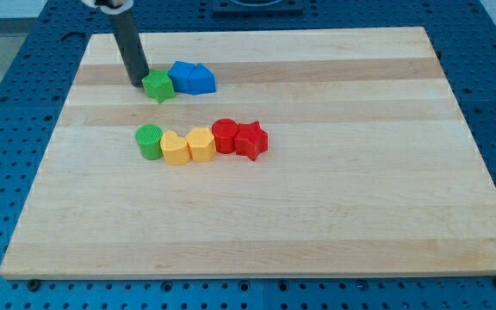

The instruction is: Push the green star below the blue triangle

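Observation:
The green star [158,85] lies near the board's upper left, touching the left side of a blue block [182,76]. A second blue block, the blue triangle [201,79], sits right against that one on its right. My tip [137,83] is on the board just left of the green star, touching or nearly touching its left edge. The dark rod rises from there toward the view's top.
A row of blocks lies below the blue pair: a green cylinder [149,141], two yellow blocks [175,148] [201,143], a red cylinder [226,135] and a red star [251,139]. The wooden board [317,224] rests on a blue perforated table [7,77].

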Robot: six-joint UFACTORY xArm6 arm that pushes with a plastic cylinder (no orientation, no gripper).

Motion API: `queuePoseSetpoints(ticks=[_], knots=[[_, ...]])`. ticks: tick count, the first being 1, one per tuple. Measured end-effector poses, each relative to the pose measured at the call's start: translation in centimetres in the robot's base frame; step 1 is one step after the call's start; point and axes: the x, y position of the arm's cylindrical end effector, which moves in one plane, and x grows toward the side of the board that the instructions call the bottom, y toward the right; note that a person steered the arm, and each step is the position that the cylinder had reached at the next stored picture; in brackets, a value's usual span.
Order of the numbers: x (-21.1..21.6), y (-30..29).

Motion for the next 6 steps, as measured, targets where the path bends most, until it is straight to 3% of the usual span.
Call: queuePoseSetpoints(ticks=[2,4,6], knots=[[3.0,-0.6],[0.5,-6.2],[-0.3,-0.1]])
